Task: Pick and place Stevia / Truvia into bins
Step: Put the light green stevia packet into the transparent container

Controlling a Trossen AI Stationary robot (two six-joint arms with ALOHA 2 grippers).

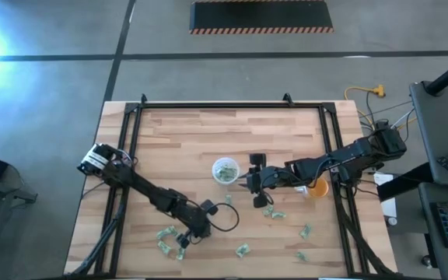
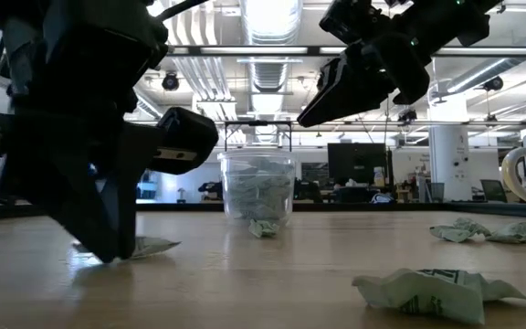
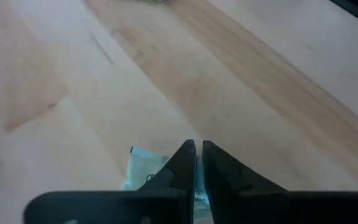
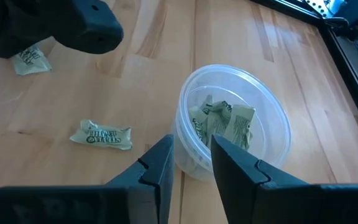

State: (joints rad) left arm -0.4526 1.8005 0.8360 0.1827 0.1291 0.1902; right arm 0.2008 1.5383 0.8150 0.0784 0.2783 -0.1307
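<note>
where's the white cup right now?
High view: the white cup stands near the table's middle, packets inside, just left of the right end effector; one loose packet lies beside it, and the orange cup is farther right.

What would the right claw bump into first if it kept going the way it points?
Probably the clear cup. The right gripper points at its near wall, with packets already inside, though how near it is stays unclear.

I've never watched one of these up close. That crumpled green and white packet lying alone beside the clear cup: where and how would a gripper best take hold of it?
Probably from straight above, with the fingers closing across the short width of the packet near its middle. It lies flat on the wooden table, so no side offers an edge, but its crumpled folds stand up a little for fingertips. The cup stands close, so I would come down on the side away from it.
</note>
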